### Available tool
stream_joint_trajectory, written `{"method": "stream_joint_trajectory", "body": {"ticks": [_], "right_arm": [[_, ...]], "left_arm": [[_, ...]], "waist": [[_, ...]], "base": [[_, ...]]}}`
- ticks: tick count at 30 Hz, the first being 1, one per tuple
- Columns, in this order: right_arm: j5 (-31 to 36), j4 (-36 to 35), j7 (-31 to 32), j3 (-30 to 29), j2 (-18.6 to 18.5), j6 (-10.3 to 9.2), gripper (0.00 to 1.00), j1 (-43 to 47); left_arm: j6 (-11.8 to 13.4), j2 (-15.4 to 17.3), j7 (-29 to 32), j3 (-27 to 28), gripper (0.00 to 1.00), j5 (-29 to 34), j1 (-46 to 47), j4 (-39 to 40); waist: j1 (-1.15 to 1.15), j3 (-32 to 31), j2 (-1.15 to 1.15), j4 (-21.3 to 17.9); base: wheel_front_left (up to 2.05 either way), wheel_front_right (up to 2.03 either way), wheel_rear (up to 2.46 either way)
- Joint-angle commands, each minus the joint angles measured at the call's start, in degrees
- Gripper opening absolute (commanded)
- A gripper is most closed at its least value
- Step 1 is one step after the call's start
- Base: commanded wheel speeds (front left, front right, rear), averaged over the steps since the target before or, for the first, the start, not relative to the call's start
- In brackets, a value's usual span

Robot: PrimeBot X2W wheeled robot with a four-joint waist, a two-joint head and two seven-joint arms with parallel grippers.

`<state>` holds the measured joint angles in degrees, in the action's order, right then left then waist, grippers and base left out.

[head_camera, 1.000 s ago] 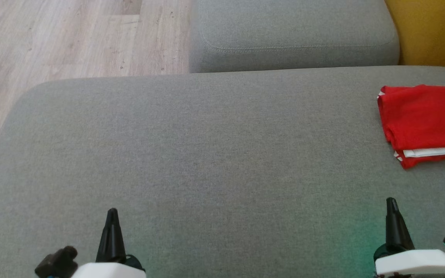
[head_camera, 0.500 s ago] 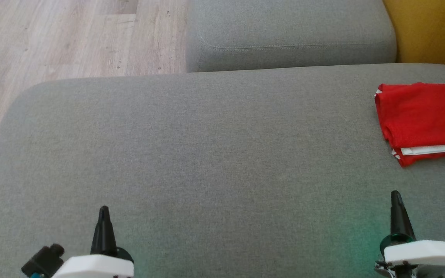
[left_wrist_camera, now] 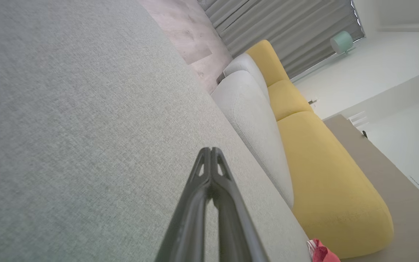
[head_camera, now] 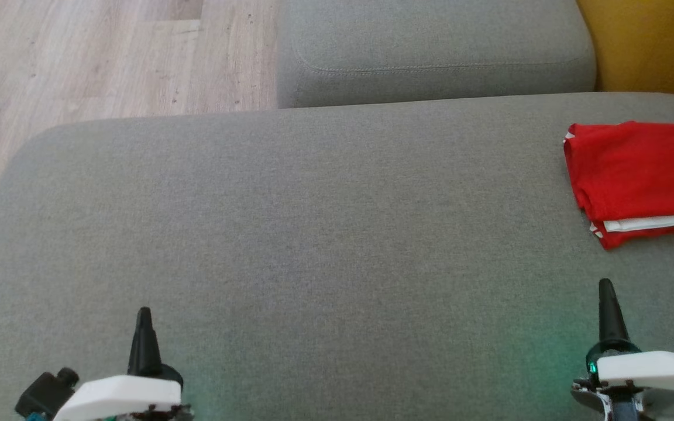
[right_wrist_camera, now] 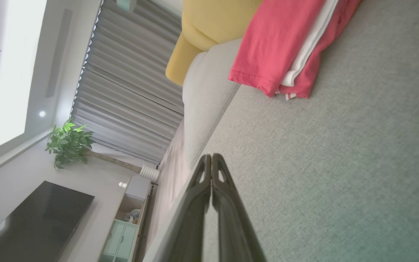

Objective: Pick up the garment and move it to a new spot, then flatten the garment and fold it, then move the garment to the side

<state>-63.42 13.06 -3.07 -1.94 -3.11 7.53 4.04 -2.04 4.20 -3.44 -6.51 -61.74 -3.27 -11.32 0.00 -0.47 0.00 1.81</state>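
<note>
The left pincer (head_camera: pixel 144 313) and right pincer (head_camera: pixel 606 286) are both hovering clenched, gripping nothing, over the near edge of the grey sofa cushion (head_camera: pixel 313 234). The folded red garment (head_camera: pixel 635 169) is lying at that cushion's right side, apart from the right pincer.

No text, label or number can be read anywhere.

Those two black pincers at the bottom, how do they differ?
The left gripper hangs over bare grey cushion, far from the folded red garment; the right gripper has that garment ahead of it, apart. The right gripper's tip reaches higher in the head view than the left gripper's. Both are shut, empty.
</note>
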Motion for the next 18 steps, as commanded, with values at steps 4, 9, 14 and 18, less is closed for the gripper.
{"method": "stream_joint_trajectory", "body": {"ticks": [4, 9, 14, 18], "right_arm": [[-3.6, -1.4, 1.0, 0.3, -1.3, -0.03, 0.00, -3.5], [-6.9, -1.1, 1.8, 0.0, -1.3, -0.03, 0.00, -4.3], [-10.2, -0.9, 2.6, -0.3, -1.3, -0.03, 0.00, -5.1], [-12.8, -0.6, 3.3, -0.6, -1.3, -0.03, 0.00, -5.7]], "left_arm": [[-0.9, 0.7, 0.9, 2.6, 0.00, -3.6, 3.8, 1.1], [-1.4, 0.7, 1.7, 3.6, 0.00, -7.2, 4.4, 0.6], [-2.0, 0.7, 2.6, 4.5, 0.00, -10.7, 5.1, 0.2], [-2.4, 0.6, 3.3, 5.3, 0.00, -13.5, 5.6, -0.2]], "waist": [[0.00, 0.1, 0.00, -0.2], [0.00, 0.1, 0.00, -0.4], [0.00, 0.2, 0.00, -0.6], [0.00, 0.3, 0.00, -0.7]], "base": [[0.00, 0.00, 0.00], [0.00, 0.00, 0.00], [0.00, 0.00, 0.00], [0.00, 0.00, 0.00]]}}
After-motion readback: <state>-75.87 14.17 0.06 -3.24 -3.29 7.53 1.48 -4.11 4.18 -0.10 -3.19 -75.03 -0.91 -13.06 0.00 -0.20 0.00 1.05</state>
